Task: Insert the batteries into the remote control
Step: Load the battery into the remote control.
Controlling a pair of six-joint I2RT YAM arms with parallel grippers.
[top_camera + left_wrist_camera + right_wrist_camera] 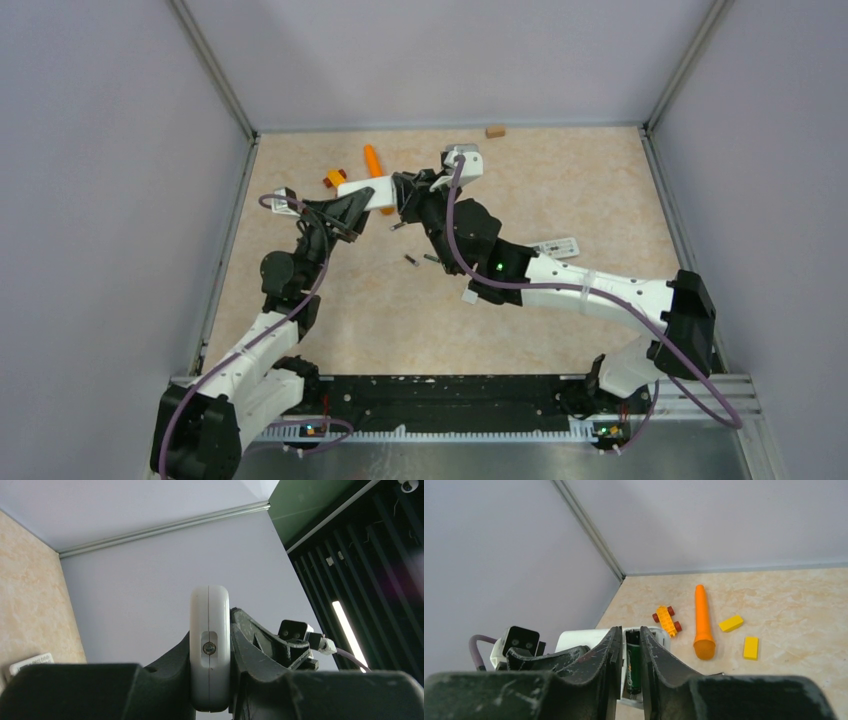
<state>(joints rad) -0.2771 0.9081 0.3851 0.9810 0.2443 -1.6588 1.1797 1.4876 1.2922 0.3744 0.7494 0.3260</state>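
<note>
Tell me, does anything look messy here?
Yes. A few slim dark cylinder batteries lie loose near the middle of the beige marbled table. They are scattered and point different ways rather than being gathered neatly.

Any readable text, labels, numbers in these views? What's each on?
None legible.
battery in right gripper: pale print on the green wrap, blurred.
flat white piece on the table, left wrist view: dark print, too small.
second remote, top view: button marks, too small.
held remote: no print visible.
</note>
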